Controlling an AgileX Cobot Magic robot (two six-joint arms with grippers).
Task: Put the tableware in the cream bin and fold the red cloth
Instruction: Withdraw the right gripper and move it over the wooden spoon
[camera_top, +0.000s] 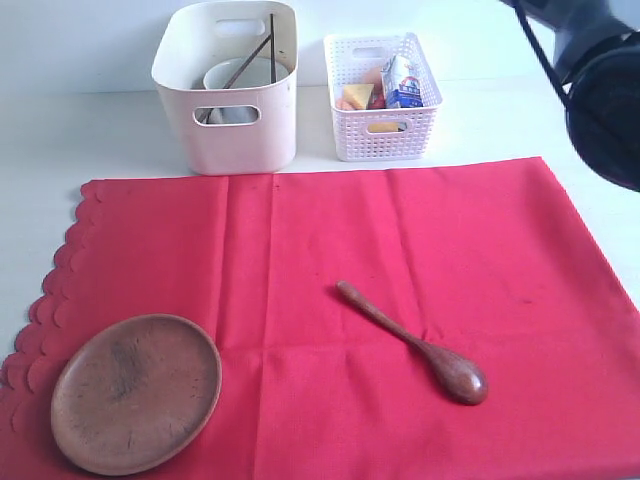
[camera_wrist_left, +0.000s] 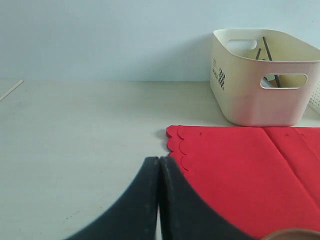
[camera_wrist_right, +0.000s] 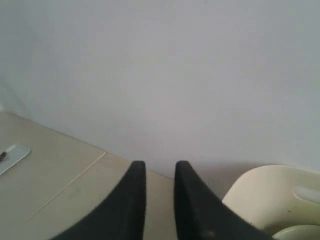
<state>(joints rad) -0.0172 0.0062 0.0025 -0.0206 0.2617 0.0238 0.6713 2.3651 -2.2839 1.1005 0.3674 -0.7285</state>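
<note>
The red cloth (camera_top: 400, 260) lies flat across the table, its scalloped edge at the left. On it rest the round wooden plate (camera_top: 135, 392) at the front left and the dark wooden spoon (camera_top: 415, 345) right of the middle. Behind the cloth stands the cream bin (camera_top: 225, 130), holding a white bowl (camera_top: 240, 75) and the chopsticks (camera_top: 252, 52). My left gripper (camera_wrist_left: 159, 160) is shut and empty, raised over bare table beside the cloth's scalloped corner (camera_wrist_left: 175, 142). My right gripper (camera_wrist_right: 160, 165) is raised by the cream bin (camera_wrist_right: 265, 192), jaws slightly apart with nothing between them.
A white lattice basket (camera_top: 380, 120) with food pieces and a small carton (camera_top: 402, 82) stands right of the cream bin. The dark right arm (camera_top: 600, 90) hangs over the back right corner. A wall stands close behind the bins.
</note>
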